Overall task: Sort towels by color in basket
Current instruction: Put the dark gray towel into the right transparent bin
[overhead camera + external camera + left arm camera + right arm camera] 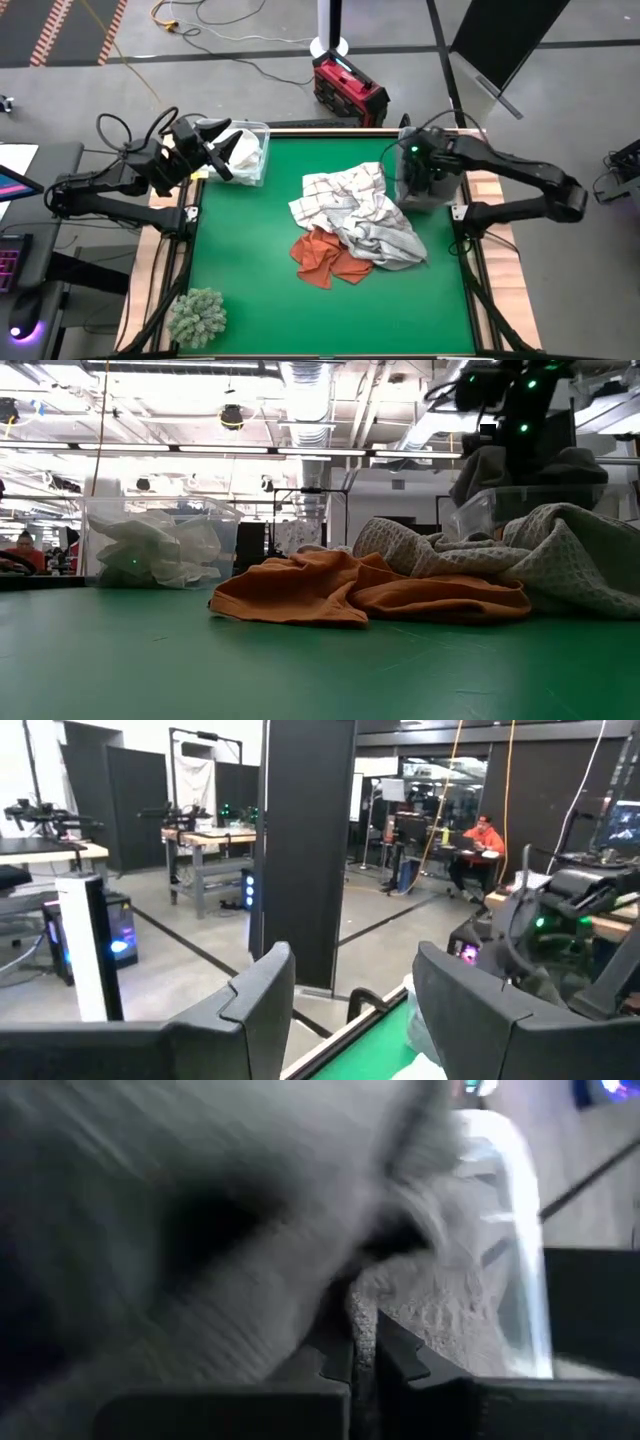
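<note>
surface: green table (250,300) | on it: towels (355,225); two clear bins (250,150); fuzzy clump (197,316)

I can't make out any writing, label, brand, number or sign from here, in any of my four views: not on the bins, the cloths, the arms or the gear in the room behind.

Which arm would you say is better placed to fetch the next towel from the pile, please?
Probably the left. Its claw is open and empty above the clear bin of white towels, while the right claw is shut on a dark grey towel over the right bin. The pile lies between them.
</note>
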Robot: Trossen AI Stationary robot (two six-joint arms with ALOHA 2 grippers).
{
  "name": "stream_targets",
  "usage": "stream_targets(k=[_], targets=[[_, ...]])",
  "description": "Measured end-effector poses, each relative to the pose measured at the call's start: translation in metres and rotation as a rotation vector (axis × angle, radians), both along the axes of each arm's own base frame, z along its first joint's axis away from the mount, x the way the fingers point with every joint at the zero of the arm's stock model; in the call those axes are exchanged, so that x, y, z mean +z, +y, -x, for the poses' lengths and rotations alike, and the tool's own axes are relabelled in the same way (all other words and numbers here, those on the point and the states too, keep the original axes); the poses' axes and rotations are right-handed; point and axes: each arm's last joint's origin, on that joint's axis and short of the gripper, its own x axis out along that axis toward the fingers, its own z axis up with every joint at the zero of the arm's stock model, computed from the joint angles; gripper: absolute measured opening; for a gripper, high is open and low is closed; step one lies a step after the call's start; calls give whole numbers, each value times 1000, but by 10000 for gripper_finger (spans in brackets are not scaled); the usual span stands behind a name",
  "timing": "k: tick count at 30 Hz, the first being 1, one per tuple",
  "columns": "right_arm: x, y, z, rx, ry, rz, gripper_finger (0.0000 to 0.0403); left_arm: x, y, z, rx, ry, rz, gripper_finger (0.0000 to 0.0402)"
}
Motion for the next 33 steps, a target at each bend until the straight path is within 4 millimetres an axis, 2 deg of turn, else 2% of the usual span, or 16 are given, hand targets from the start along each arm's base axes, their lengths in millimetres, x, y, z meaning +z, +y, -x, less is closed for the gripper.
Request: stream_targets(k=[6,10,17,22,25,30,32,33], targets=[[-18,-6,-13,31,105,-44,31,-4,0,0,-5,15,36,194],[-35,-5,-22,122,141,-71,30,-5,0,0,-5,16,42,194],[-62,-13,-21,141,61,-329,30,-5,0,0,-1,19,39,194],[-67,-23,-13,153,-59,-466,31,-5,0,0,2,23,34,194],[-67,-30,-10,110,-46,-419,31,-5,0,0,1,23,34,194],[-65,-39,-9,21,145,-109,30,-5,0,0,1,22,35,194],[-64,-41,-10,60,150,-95,31,-5,0,0,1,23,35,194],[-65,-40,-11,104,114,-146,31,-5,0,0,1,23,35,194]])
